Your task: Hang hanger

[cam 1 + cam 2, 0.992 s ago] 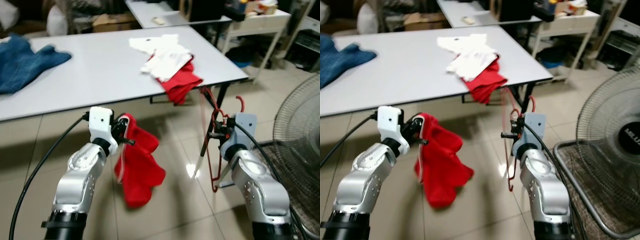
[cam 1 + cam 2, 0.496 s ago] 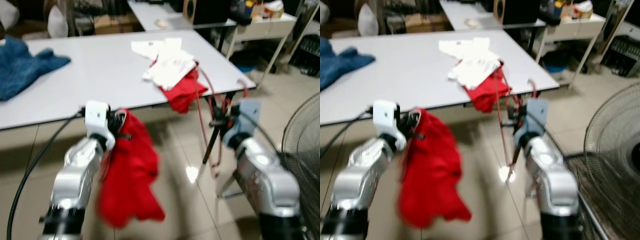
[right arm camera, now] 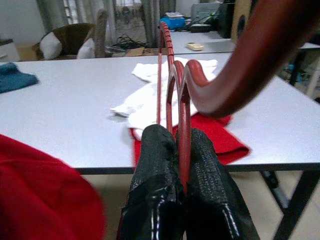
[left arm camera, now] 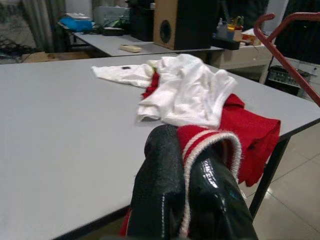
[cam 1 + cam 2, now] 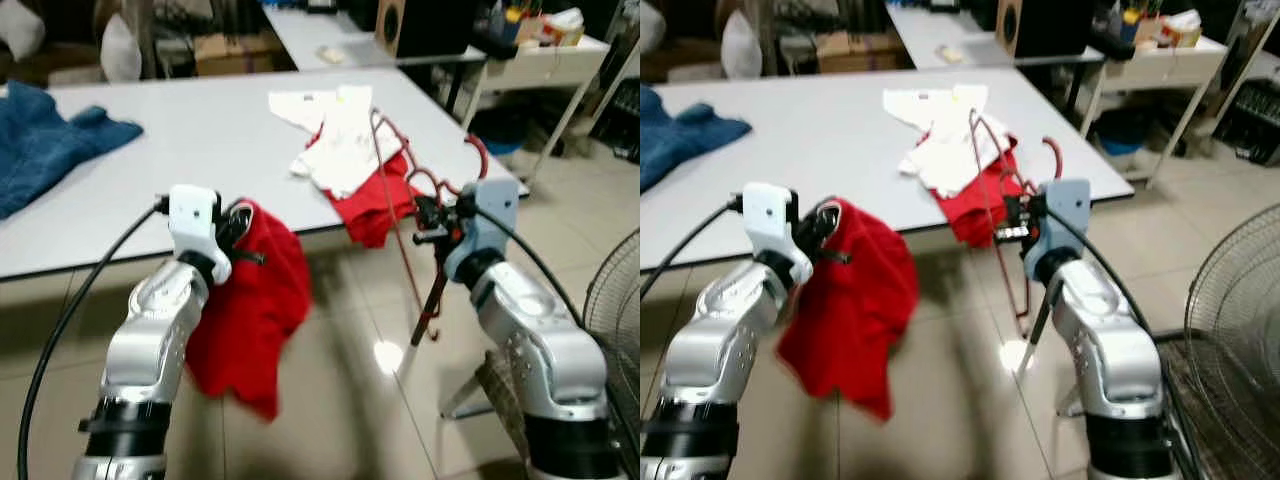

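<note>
Silver arms w/ black cable, blk fingers, maybe textured.

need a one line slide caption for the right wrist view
Right gripper jaws shut on a red hanger, facing a grey table with white and red clothes.

Dark red hanger [image 5: 400, 205] tilted, beside table edge.

No words, labels, brand names, numbers or signs are showing clearly enough to be read on anything here.
</note>
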`<state>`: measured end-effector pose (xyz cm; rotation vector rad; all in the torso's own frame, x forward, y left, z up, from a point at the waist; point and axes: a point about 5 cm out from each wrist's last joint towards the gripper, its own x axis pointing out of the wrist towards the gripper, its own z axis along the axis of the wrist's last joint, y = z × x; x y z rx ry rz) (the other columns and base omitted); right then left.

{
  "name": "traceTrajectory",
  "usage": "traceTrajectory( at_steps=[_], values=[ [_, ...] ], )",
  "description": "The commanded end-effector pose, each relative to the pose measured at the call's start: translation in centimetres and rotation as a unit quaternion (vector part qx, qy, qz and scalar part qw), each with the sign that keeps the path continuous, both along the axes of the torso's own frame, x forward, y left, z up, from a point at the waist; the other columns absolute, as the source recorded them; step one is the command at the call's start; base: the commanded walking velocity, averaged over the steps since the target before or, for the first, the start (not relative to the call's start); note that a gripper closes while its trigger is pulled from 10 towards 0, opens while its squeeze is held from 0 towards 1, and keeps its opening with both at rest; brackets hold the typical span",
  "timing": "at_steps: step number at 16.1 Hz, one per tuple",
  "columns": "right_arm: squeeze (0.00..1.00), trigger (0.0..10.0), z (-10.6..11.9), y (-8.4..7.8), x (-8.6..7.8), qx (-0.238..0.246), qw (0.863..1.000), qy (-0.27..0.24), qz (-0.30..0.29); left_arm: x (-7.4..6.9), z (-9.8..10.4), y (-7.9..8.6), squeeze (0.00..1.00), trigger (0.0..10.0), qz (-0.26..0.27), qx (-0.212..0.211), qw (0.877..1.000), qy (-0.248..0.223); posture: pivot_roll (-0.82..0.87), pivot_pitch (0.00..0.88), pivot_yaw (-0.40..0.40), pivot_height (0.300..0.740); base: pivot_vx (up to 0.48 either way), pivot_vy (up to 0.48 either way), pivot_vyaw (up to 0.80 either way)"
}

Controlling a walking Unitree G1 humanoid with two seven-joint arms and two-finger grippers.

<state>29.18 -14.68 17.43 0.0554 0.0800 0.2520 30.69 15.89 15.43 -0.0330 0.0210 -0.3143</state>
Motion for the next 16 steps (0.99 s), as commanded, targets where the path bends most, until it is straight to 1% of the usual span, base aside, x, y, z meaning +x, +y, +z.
traceTrajectory(
  at_steps=[1, 7, 11, 14, 16],
  values=[
    [0.0, 10.0, 0.2, -0.7, -0.1, -0.013, 1.0, -0.007, -0.01, 0.3, 1.4, -1.1, 0.0, 10.0, -0.021, 0.002, 0.999, -0.026, -0.05, 0.0, -0.002, 0.74, 0.371, 0.0, 0.0],
    [0.0, 10.0, 0.5, -0.7, -0.1, -0.022, 1.0, -0.013, -0.002, 0.5, 2.1, -1.3, 0.0, 10.0, -0.033, 0.007, 0.999, -0.035, -0.06, 0.0, 0.007, 0.74, 0.368, 0.0, 0.0],
    [0.0, 10.0, 1.1, -0.7, -0.2, -0.033, 0.999, -0.024, 0.014, 0.8, 3.0, -1.5, 0.0, 10.0, -0.036, 0.006, 0.998, -0.047, -0.06, 0.0, 0.008, 0.74, 0.368, 0.0, 0.0],
    [0.0, 10.0, 1.7, -1.6, -0.3, -0.06, 0.997, -0.031, 0.03, 1.4, 4.0, -1.4, 0.0, 10.0, -0.03, 0.001, 0.998, -0.064, -0.06, 0.0, -0.001, 0.74, 0.37, 0.0, 0.0],
    [0.0, 10.0, 1.8, -1.7, -0.4, -0.073, 0.996, -0.028, 0.042, 1.5, 4.2, -1.2, 0.0, 10.0, -0.021, -0.003, 0.997, -0.068, -0.07, 0.0, 0.001, 0.74, 0.375, 0.0, 0.0]
  ],
)
